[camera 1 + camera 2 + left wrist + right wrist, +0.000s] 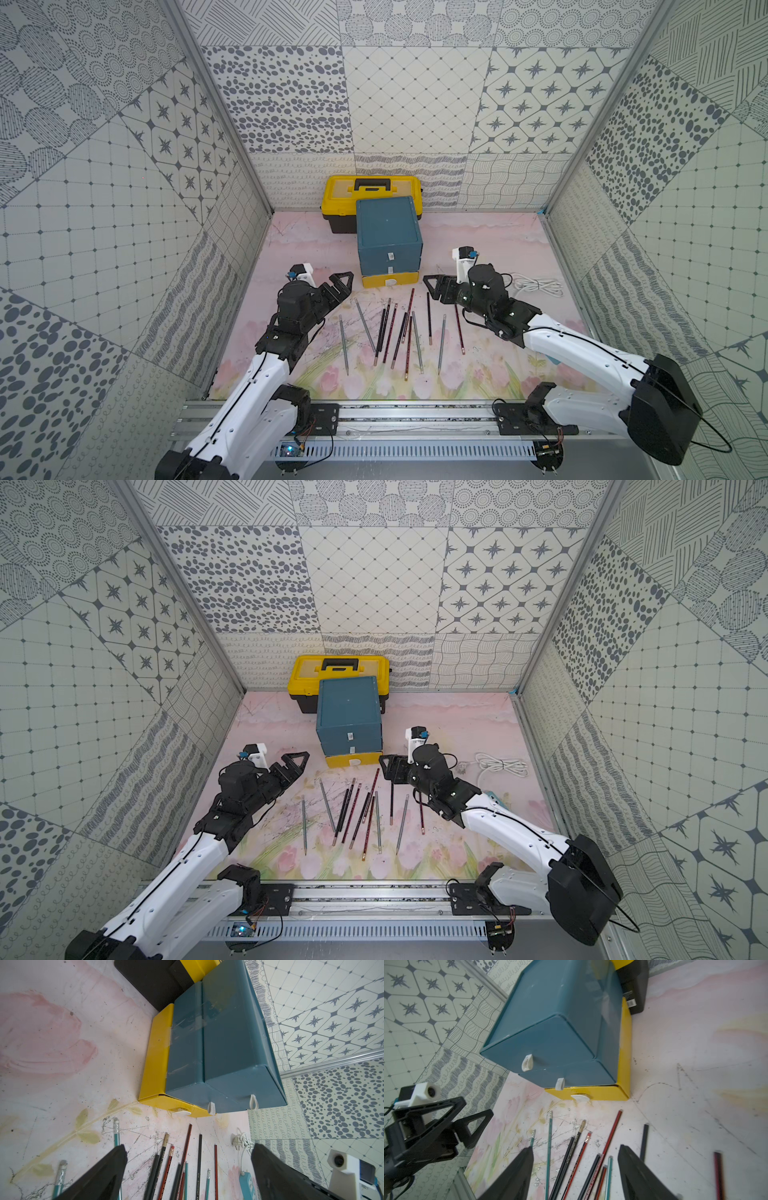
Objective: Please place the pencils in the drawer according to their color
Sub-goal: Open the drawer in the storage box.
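Note:
The pencils [395, 332] lie loose in a rough fan on the pink mat: silver-grey [344, 345], black [429, 318] and dark red striped [459, 328]. Just behind them stands the drawer [388, 237], a teal cabinet with a yellow lowest front [390, 279] and white tabs [527, 1062]; all three fronts look pushed in. My left gripper [343, 284] hovers left of the yellow front, open and holding nothing [188, 1147]. My right gripper [430, 284] hovers right of it above the pencils' far ends, jaws apart with nothing between them [576, 1147].
A yellow toolbox [372, 193] with a black handle stands behind the cabinet against the back wall. A coiled white cable [536, 284] and a teal power strip [248, 1185] lie at the right. Patterned walls close in three sides.

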Motion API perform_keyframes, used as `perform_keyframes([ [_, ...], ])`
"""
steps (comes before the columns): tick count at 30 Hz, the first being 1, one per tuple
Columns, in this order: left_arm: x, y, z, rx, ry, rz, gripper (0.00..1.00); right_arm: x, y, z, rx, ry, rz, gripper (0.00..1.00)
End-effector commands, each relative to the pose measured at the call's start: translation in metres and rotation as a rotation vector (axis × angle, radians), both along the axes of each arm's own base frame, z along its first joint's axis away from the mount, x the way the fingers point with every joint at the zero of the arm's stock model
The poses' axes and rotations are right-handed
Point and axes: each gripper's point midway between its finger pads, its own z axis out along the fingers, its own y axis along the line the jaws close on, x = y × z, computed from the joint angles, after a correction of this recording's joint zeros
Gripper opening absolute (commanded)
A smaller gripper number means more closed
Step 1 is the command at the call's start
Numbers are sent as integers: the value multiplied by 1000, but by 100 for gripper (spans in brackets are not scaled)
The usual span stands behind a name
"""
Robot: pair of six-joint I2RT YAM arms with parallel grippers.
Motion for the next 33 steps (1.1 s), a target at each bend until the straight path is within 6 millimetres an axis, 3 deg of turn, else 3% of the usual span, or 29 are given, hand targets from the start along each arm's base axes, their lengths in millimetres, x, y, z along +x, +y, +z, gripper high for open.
perform_keyframes([
  [1, 7, -4, -13, 4, 80, -10, 99, 6, 36, 46, 183, -74, 2, 66],
  [5, 20, -5, -21, 43, 101, -19, 99, 7, 66, 52, 244, -79, 38, 58],
  [8, 30, -2, -22, 67, 85, -8, 93, 15, 76, 50, 265, -71, 25, 53],
  [17, 65, 4, -18, 141, 48, 32, 83, 39, 90, 50, 313, -63, -30, 50],
  [24, 89, -5, -23, 135, 48, -1, 77, 54, 98, 35, 331, -9, -43, 49],
  [33, 104, -22, -28, 96, 46, -71, 66, 65, 98, 24, 351, 15, -66, 46],
])
